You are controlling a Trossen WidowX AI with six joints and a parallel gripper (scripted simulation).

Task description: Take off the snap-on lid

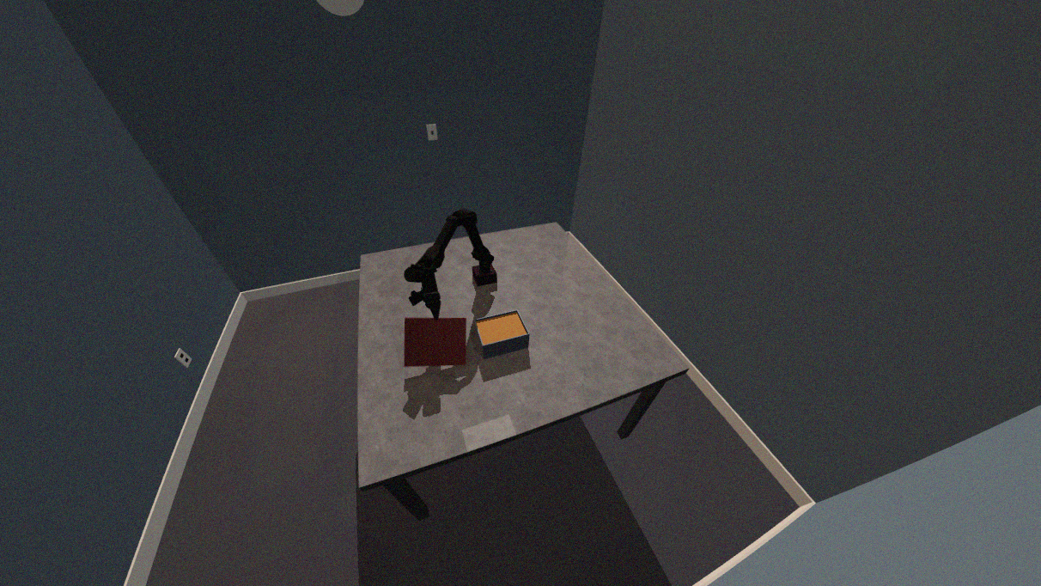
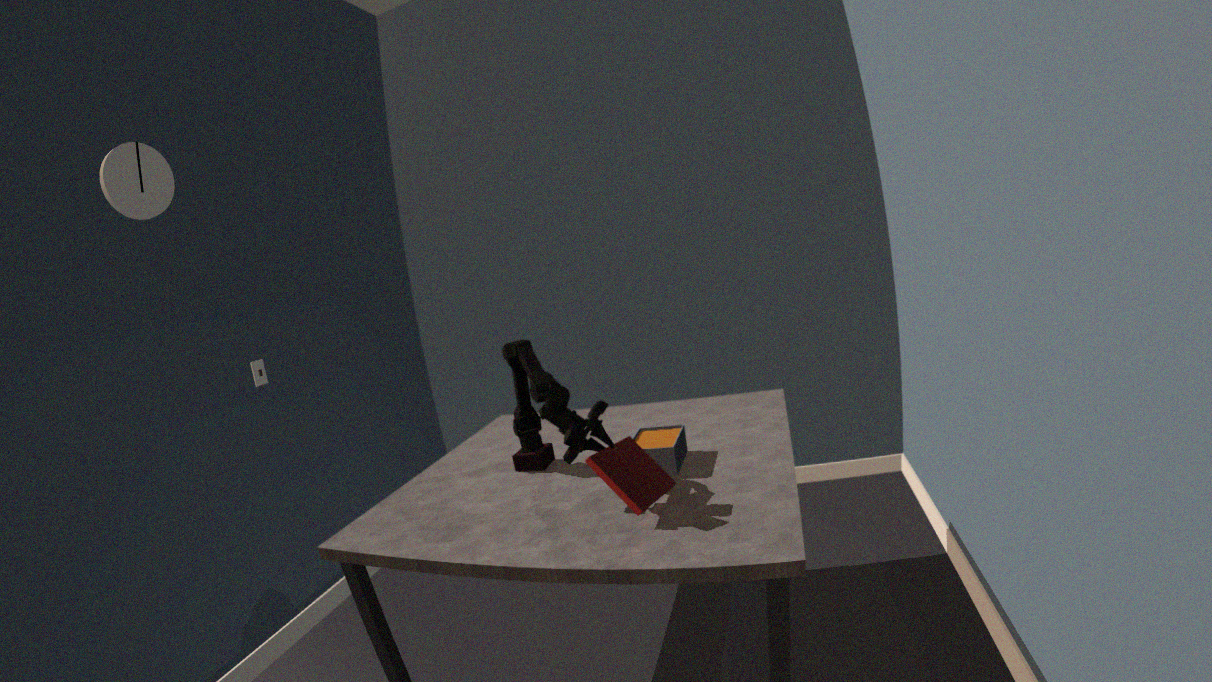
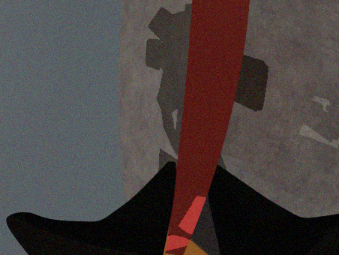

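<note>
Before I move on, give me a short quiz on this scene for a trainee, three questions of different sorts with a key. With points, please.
1. True or false: the lid (image 1: 435,342) (image 2: 631,475) (image 3: 211,75) lies flat on the table (image 1: 582,327) (image 2: 457,517) (image 3: 292,172).
2. Fill in: the gripper (image 1: 435,316) (image 2: 611,446) (image 3: 195,172) is shut on the ____.
3. Which is it: is the box (image 1: 506,345) (image 2: 680,451) (a) open or (b) covered?
Key: 1 false; 2 lid; 3 a.

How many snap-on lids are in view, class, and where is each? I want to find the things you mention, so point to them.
1: the red snap-on lid (image 1: 435,341) (image 2: 631,475) (image 3: 210,82), tilted in the gripper's (image 1: 436,317) (image 2: 611,446) (image 3: 195,166) grip beside the open storage box (image 1: 505,345) (image 2: 681,449). Any behind it would be hidden in the exterior view.
</note>
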